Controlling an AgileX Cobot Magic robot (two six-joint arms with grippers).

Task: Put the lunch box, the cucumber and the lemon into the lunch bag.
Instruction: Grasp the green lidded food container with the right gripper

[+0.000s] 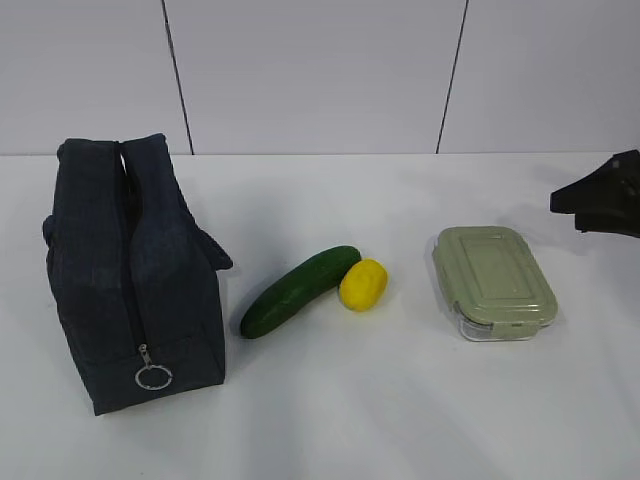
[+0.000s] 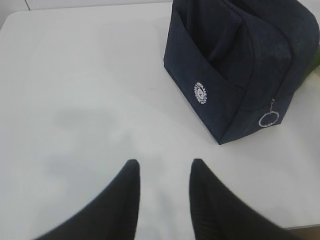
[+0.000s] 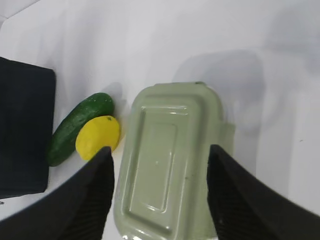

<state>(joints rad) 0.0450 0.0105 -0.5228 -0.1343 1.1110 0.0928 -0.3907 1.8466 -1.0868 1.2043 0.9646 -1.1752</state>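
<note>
Up and to the right of the lunch box, the right claw gapes wide, mostly outside the exterior frame

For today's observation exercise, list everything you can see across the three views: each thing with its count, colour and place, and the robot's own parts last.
Bag: one, dark navy, left side of the table, zipper open with a silver ring pull at the near end.
Cucumber: one, dark green, lying between bag and box, touching the lemon.
Lemon: one, yellow, just right of the cucumber's far end.
Box: one, clear glass with sage-green lid on, right of the lemon.
Table: one, white, under everything.
Left gripper: one, black, open and empty, over bare table near the bag.
Right gripper: one, black, open, fingers in the air beyond the box's far right corner.
</note>
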